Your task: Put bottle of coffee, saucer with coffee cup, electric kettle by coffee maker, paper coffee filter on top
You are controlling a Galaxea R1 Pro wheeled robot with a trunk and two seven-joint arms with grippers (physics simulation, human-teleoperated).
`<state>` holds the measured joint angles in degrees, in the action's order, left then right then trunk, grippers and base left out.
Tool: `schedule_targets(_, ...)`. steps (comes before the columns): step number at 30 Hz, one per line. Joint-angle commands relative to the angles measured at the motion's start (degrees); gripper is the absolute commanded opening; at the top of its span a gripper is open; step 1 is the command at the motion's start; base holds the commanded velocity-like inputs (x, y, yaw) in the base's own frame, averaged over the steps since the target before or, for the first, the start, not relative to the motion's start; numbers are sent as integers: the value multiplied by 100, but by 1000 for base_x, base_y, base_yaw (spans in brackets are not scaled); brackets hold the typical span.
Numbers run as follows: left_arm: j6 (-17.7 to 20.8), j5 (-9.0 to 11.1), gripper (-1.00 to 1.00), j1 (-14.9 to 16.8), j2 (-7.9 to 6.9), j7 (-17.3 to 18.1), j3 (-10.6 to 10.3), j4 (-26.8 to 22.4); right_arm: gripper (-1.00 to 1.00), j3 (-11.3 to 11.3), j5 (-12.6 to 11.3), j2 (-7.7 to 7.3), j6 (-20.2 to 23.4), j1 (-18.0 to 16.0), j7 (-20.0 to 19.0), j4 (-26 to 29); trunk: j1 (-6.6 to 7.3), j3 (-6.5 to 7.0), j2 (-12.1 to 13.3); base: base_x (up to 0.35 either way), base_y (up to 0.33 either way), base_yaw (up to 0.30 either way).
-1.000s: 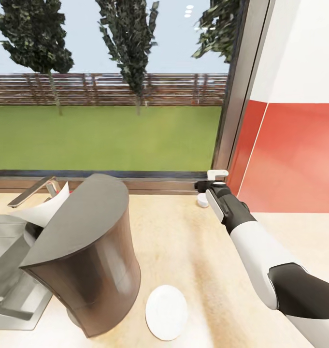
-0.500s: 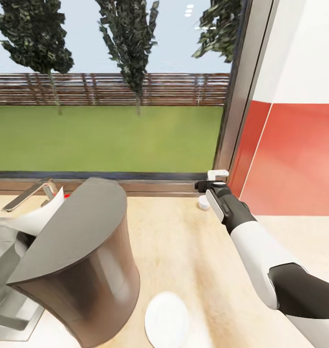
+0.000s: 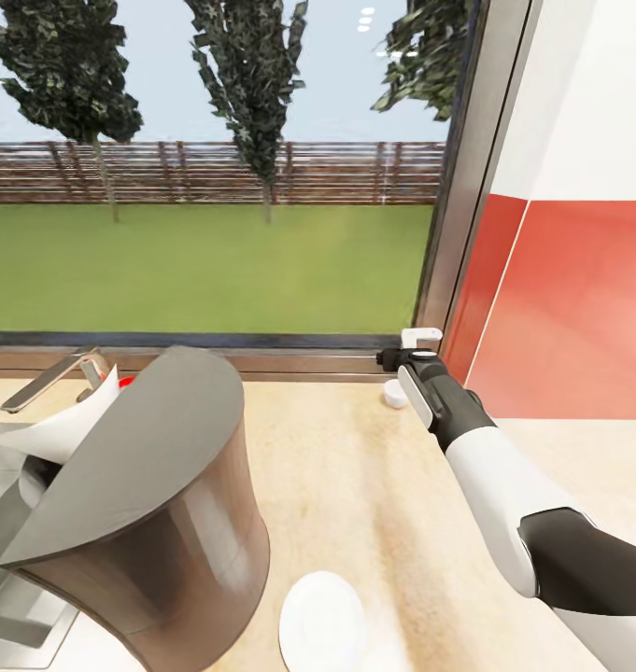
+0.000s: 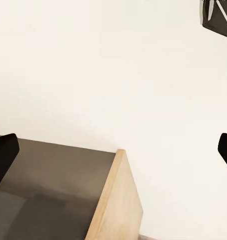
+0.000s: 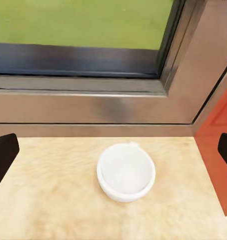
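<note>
Right tool (image 5: 113,150) spread wide above coffee cup (image 5: 126,171); left tool (image 4: 113,150) seemingly apart

— What sort of place was it?

— A home kitchen. A long light wood-grain countertop (image 3: 355,467) ran under a wide window (image 3: 205,168), with a grey sink (image 3: 9,523) set into it and a metal tap (image 3: 56,373) above the basin.

— Anything else that said kitchen?

— A tall dark grey coffee maker (image 3: 149,504) stood on the worktop, a white saucer (image 3: 322,621) lay beside it, and a small white cup (image 5: 126,172) sat near the window frame. The wall (image 3: 570,299) at the counter's end was red below and white above.

— And the home part?

— Through the glass there was a lawn (image 3: 205,266), trees (image 3: 252,84) and a wooden fence (image 3: 205,173), like a back garden.
</note>
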<state>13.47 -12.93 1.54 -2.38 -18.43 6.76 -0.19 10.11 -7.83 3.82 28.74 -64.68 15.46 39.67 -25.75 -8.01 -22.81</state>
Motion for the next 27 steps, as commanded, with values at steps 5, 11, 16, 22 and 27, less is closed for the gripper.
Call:
schedule_targets(5,24,-60,100,4,1,-11,40,2,100,27,-61,-1,18,-6,53,5,-3,-12,-12,47,0,0)
schedule_targets(11,27,-60,100,3,1,-11,36,56,100,35,-56,4,18,-5,45,0,-3,-12,-12,132,0,0)
schedule_targets(16,24,-60,100,4,-3,-11,36,86,100,35,-52,5,18,-5,45,5,-3,-12,-12,259,0,0)
schedule_targets(22,29,-60,100,-36,-6,-11,39,89,100,37,-60,4,19,-9,50,17,-3,-12,-12,61,0,0)
schedule_targets(27,33,-60,100,-82,-5,-11,44,81,100,36,-61,5,26,-10,53,47,-3,-12,-12,3,0,0)
